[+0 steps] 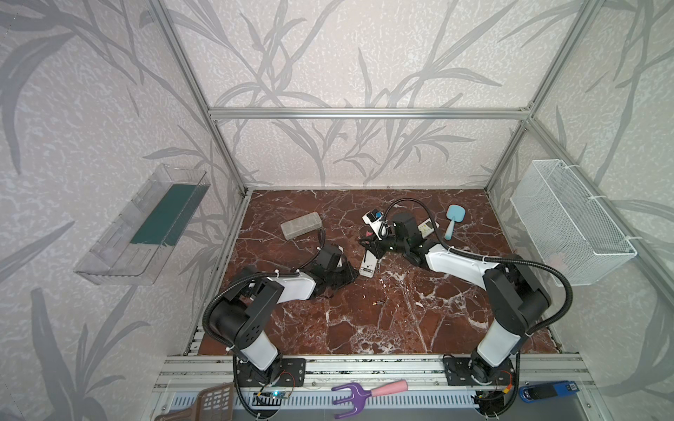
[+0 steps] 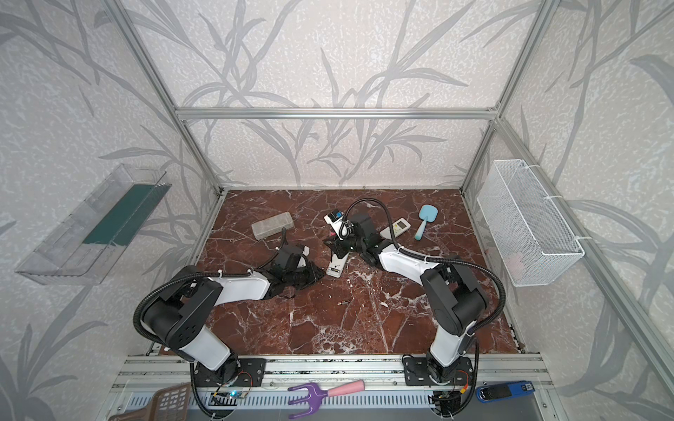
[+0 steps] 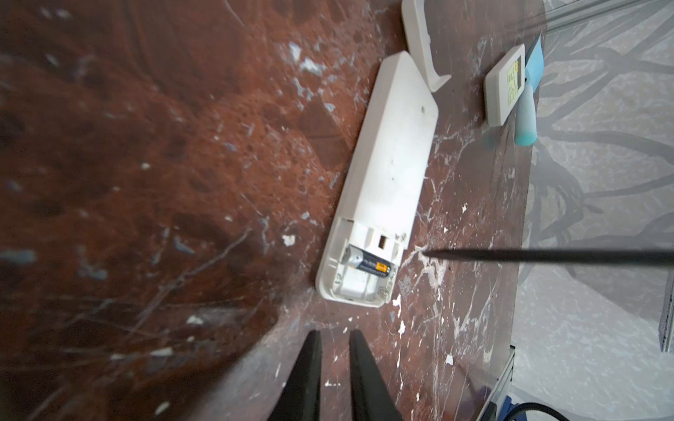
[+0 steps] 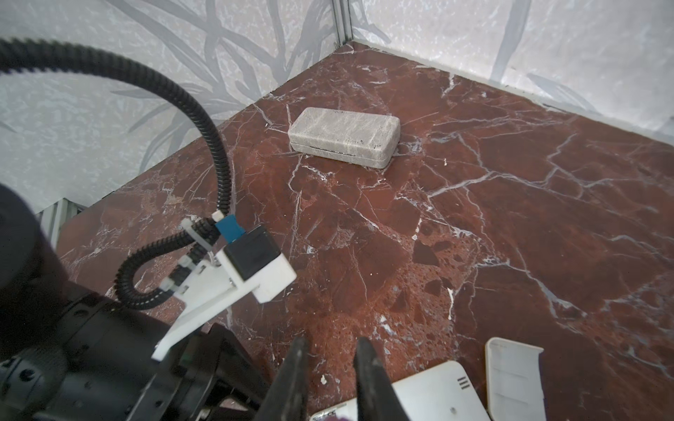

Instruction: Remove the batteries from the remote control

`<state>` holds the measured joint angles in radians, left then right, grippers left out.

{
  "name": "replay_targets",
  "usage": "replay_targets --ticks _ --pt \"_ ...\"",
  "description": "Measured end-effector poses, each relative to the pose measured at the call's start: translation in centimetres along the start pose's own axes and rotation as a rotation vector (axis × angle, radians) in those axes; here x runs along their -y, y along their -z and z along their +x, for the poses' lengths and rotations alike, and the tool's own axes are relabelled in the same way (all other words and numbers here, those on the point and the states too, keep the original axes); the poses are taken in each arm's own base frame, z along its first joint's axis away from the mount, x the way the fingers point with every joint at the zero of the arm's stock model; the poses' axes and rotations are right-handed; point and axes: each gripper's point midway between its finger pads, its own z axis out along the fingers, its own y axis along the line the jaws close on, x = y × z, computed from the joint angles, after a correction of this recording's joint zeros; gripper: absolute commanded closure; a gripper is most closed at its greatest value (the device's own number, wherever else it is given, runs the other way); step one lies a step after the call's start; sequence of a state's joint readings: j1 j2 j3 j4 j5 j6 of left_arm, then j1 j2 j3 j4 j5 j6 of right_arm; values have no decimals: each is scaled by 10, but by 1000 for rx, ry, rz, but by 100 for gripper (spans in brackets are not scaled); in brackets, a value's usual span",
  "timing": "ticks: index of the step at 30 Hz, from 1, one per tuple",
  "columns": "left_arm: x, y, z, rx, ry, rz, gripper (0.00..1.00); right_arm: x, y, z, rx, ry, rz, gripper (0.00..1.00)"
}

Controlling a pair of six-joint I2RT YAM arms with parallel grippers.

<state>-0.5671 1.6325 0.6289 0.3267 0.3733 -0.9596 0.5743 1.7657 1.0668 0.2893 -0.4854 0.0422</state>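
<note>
The white remote control [image 3: 390,164] lies back up on the marble table, its compartment open at the end nearest my left gripper [image 3: 334,337]. One of the batteries [image 3: 368,263], dark with a gold band, lies in that compartment. A second one [image 1: 377,302] lies loose on the table in front. The left jaws stand slightly apart with nothing between them, just short of the open end. My right gripper [image 4: 332,342] hovers over the remote's far end [image 4: 437,397]. Its jaws are narrowly apart, and a purplish blur shows low between them. The detached cover [image 4: 514,379] lies beside the remote.
A thin dark pointed rod [image 3: 547,256] reaches in from the edge of the left wrist view, its tip just beside the open compartment. A grey case [image 1: 301,226], a small second remote [image 1: 427,229] and a blue hand mirror [image 1: 452,220] lie at the back. A wire basket [image 1: 569,222] hangs on the right wall.
</note>
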Motion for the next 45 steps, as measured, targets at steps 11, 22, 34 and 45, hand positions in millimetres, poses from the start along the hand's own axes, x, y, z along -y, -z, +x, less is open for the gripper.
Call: replay_targets --ticks 11,22,34,45 --pt "13 -4 6 1 8 55 82 -2 3 -3 83 55 -112 100" --pt "11 -5 15 -14 25 51 86 -6 4 18 20 142 -115 100" --pt "2 -6 19 -19 52 29 88 -26 -1 34 -28 237 -145 100" --pt "-7 -12 23 -33 63 4 88 -25 -1 34 -28 260 -138 100"
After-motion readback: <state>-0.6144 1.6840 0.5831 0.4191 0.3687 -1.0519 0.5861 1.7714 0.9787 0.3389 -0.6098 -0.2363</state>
